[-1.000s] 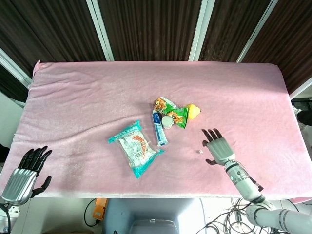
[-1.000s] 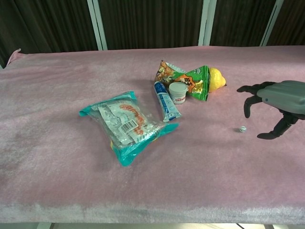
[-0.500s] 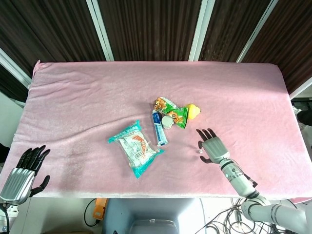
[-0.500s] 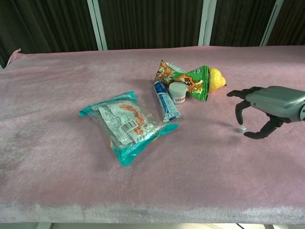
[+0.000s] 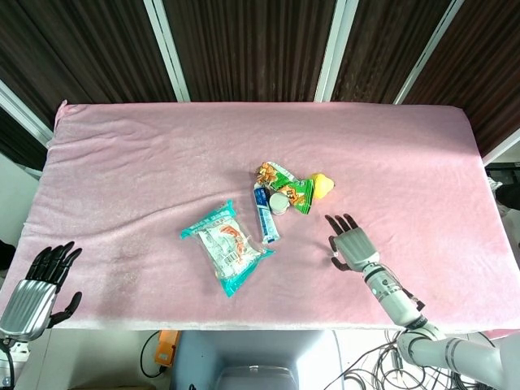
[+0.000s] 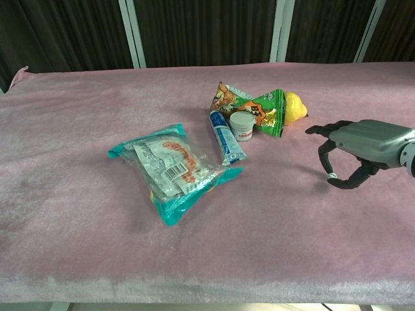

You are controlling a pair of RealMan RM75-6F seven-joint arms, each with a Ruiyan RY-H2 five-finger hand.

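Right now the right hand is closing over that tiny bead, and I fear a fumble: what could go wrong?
The small bead sits between fingertips of the right hand on soft pink cloth; it could squirt out and roll. It is tiny, so the fingers may close on cloth instead. The head view shows it beside the thumb.

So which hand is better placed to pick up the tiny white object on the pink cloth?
The right hand: its fingers curl over the small white object. The left hand hangs off the table's near-left corner.
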